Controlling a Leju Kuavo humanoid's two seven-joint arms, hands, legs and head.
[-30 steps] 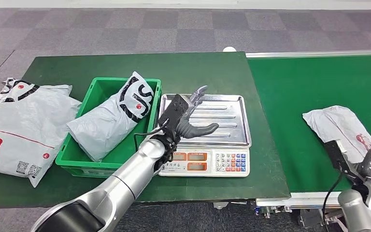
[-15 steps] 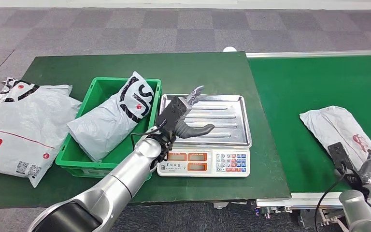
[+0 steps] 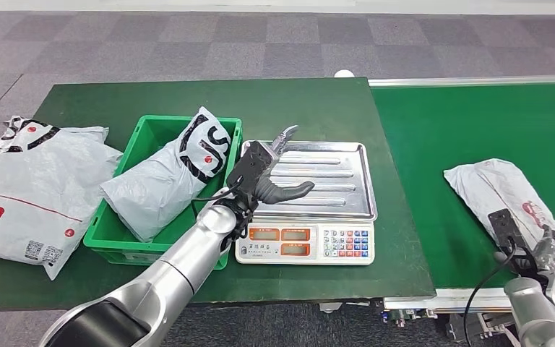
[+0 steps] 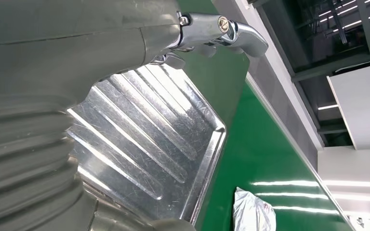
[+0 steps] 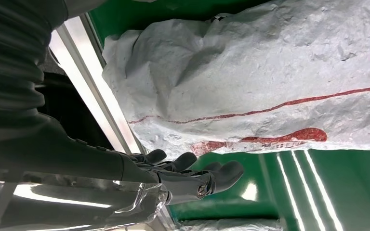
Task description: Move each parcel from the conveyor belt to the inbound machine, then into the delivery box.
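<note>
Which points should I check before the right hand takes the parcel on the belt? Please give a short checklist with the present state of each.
1. Scale tray free of parcels: ok, bare metal.
2. Left hand out of the way: not ok, it hovers over the tray's left part.
3. Left hand holds nothing: ok, fingers apart.
4. Parcel on the belt within reach of the right hand: ok, the hand is at its near end.
5. Right hand gripping the parcel: no; the right wrist view shows the fingers just beside its edge.
6. Green box has room: cannot tell, one parcel fills much of it.
</note>
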